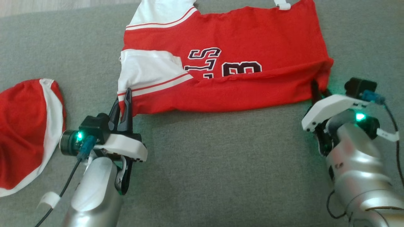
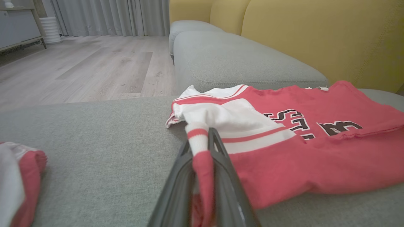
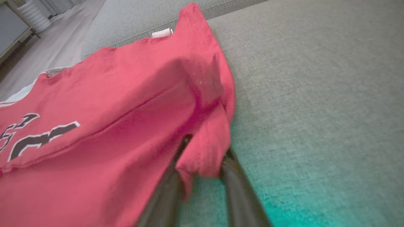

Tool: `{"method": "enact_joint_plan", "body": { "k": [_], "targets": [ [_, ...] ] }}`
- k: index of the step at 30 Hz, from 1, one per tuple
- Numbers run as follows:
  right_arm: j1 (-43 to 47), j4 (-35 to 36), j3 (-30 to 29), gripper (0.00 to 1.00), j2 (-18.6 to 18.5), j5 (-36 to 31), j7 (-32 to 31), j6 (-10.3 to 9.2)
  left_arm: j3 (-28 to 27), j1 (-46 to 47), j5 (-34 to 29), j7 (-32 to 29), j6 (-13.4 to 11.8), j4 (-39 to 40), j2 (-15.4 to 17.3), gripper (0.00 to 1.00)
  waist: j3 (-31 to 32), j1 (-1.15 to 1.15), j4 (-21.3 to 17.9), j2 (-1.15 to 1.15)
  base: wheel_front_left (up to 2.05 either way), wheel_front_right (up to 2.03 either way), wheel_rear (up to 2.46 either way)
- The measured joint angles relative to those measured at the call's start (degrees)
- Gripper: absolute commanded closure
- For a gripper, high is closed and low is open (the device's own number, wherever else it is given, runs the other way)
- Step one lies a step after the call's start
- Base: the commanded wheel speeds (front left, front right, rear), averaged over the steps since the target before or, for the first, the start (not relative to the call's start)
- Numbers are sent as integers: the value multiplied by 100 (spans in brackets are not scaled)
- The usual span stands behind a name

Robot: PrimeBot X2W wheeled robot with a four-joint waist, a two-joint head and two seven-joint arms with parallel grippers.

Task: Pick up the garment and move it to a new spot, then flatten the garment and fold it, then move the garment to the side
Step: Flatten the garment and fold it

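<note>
A red garment [image 1: 240,41] with white sleeves and dark lettering lies spread on the grey cushion, its lower part folded up over the print. My left gripper [image 1: 124,97] is at its near left corner, shut on the striped sleeve hem, and the left wrist view shows that cloth pinched between the fingers [image 2: 202,138]. My right gripper [image 1: 318,90] is at the near right corner of the garment [image 3: 110,94]. There the red corner flap sits between the two dark fingers [image 3: 203,148], which are still closing on it, and the cloth hides their tips.
A second red and white piece of clothing [image 1: 28,132] lies bunched at the cushion's left side. Bare grey cushion [image 1: 221,164] stretches between my arms. A yellow backrest [image 2: 315,31] rises behind the cushion, and a wooden floor [image 2: 79,69] lies beyond its edge.
</note>
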State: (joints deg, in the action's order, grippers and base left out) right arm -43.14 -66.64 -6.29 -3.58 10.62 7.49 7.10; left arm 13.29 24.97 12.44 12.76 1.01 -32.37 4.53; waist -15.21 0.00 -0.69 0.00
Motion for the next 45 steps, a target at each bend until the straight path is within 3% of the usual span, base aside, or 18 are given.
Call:
{"method": "enact_joint_plan", "body": {
  "k": [5, 12, 22, 30, 31, 32, 33, 34, 35, 36, 37, 45],
  "targets": [
    [2, -246, -112, 100, 14, -575, 424, 0, -31, -58, 29, 2, -8, -104, 54, 100, 173, 0, -131, 0, 0, 0, 0],
    [57, -131, -583, 100, 11, -1206, 460, 0, -38, -285, 122, 43, -49, -154, 79, 100, 501, -1, -260, 0, 0, 0, 0],
    [898, 321, -781, 100, 35, -1250, 296, 1, 51, -858, 234, 18, -45, -37, 64, 100, 1038, -1, -318, 0, 0, 0, 0],
    [1906, 1067, -815, 100, 92, -892, -109, 1, 254, -1598, 320, -372, 1, 334, 73, 100, 1373, -2, -359, 0, 0, 0, 0],
    [2019, 1190, -815, 91, 93, -813, -167, 1, 293, -1657, 320, -399, 1, 376, 74, 100, 1385, -2, -366, 0, 0, 0, 0],
    [2122, 1305, -791, 91, 93, -713, -218, 1, 327, -1707, 320, -445, 1, 415, 74, 100, 1391, -1, -373, 0, 0, 0, 0],
    [2222, 1456, -738, 9, 93, -620, -249, 1, 347, -1749, 320, -492, 1, 457, 74, 100, 1390, -1, -387, 0, 0, 0, 0],
    [2307, 1614, -681, 0, 93, -520, -266, 1, 349, -1779, 320, -513, -1, 490, 74, 100, 1382, -2, -397, 0, 0, 0, 0],
    [2379, 1779, -653, 0, 93, -450, -300, 1, 348, -1794, 320, -512, -7, 513, 76, 63, 1375, -1, -410, 0, 0, 0, 0],
    [2442, 1962, -649, 0, 93, -448, -301, 1, 345, -1798, 320, -505, -27, 546, 82, 8, 1368, -1, -427, 0, 0, 0, 0],
    [2494, 2174, -647, 0, 93, -460, -301, 1, 339, -1797, 320, -488, -59, 591, 87, 0, 1357, -1, -444, 0, 0, 0, 0],
    [2547, 3911, -672, 0, 92, -587, -83, 1, 267, -1689, 321, -49, -105, 970, 122, 0, 1175, 0, -572, 0, 0, 0, 0]
  ]
}}
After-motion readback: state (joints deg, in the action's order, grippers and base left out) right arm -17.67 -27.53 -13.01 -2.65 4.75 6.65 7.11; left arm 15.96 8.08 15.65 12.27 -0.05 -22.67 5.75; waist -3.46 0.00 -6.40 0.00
